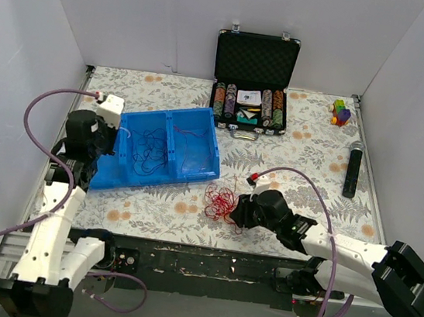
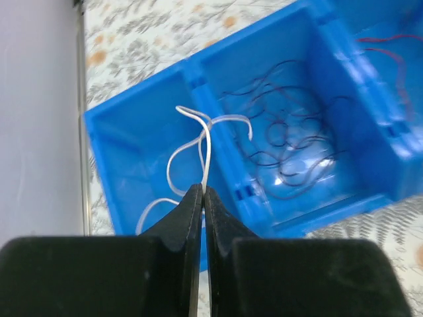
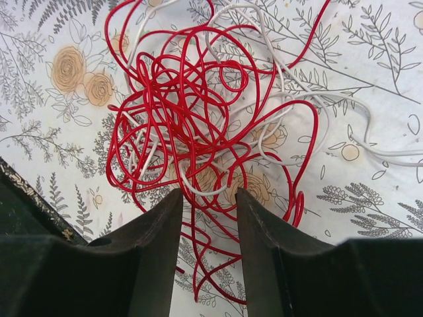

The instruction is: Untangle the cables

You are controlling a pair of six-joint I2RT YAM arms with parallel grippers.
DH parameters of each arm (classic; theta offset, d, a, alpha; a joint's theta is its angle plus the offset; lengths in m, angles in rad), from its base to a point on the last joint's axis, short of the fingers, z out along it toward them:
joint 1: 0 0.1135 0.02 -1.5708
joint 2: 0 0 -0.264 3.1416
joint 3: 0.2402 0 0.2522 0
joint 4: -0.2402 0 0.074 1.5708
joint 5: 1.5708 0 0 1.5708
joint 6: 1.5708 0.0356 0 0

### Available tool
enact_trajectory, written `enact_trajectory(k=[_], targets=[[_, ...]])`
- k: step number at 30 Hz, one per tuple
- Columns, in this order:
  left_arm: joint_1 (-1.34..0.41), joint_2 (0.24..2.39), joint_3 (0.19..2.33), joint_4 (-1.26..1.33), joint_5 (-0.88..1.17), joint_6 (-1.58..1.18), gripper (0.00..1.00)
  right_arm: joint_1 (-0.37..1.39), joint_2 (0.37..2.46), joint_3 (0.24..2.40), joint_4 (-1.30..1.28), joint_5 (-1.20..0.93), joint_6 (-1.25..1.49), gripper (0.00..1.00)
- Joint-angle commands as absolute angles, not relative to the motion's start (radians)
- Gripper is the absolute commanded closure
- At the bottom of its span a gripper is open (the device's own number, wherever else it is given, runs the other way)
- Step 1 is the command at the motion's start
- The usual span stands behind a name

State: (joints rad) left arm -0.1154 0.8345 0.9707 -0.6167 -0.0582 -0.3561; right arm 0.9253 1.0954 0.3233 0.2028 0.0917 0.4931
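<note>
A tangle of red cables (image 3: 185, 112) with white cables (image 3: 344, 105) threaded through it lies on the floral table. In the top view this tangle (image 1: 220, 200) is at centre front. My right gripper (image 3: 209, 195) stands open just at its near edge, with red strands on the table between the fingers. My left gripper (image 2: 203, 191) is shut on a white cable (image 2: 206, 142), which loops down into the left compartment of a blue bin (image 2: 125, 165). Dark thin cables (image 2: 291, 152) lie in the middle compartment and a red cable (image 2: 390, 53) in the right one.
The blue bin (image 1: 194, 173) sits at left centre, with my left gripper (image 1: 113, 134) at its left end. An open black case of poker chips (image 1: 252, 78) stands at the back. A black remote-like stick (image 1: 353, 169) and small coloured blocks (image 1: 341, 111) are at the right.
</note>
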Motion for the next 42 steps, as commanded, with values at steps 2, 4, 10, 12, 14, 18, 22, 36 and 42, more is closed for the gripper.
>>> enact_trajectory(k=[2, 4, 10, 12, 14, 18, 22, 36, 42], targets=[[0.152, 0.906, 0.974, -0.564, 0.141, -0.396, 1.0, 0.93, 1.048, 0.339, 0.176, 0.11, 0.486, 0.54], [0.176, 0.952, 0.95, -0.568, 0.173, -0.4, 1.0, 0.93, 1.026, 0.33, 0.17, 0.11, 0.488, 0.54], [0.181, 0.989, 0.815, -0.499, 0.204, -0.39, 1.0, 0.93, 0.983, 0.325, 0.16, 0.109, 0.474, 0.54], [0.181, 1.002, 0.781, -0.448, 0.146, -0.39, 1.0, 0.93, 0.976, 0.334, 0.155, 0.112, 0.468, 0.54], [0.189, 1.015, 0.772, -0.42, 0.117, -0.385, 1.0, 0.93, 0.968, 0.341, 0.152, 0.113, 0.469, 0.54], [0.196, 1.034, 0.79, -0.387, 0.066, -0.429, 1.0, 0.93, 0.953, 0.347, 0.155, 0.118, 0.471, 0.54], [0.196, 1.061, 0.79, -0.359, 0.014, -0.449, 0.86, 0.93, 0.95, 0.351, 0.152, 0.12, 0.468, 0.54], [0.169, 1.011, 1.038, -0.586, 0.502, -0.364, 0.39, 0.93, 0.937, 0.345, 0.155, 0.137, 0.468, 0.54], [-0.333, 0.97, 1.011, -0.655, 0.48, -0.365, 0.39, 0.93, 0.982, 0.35, 0.202, 0.147, 0.457, 0.54]])
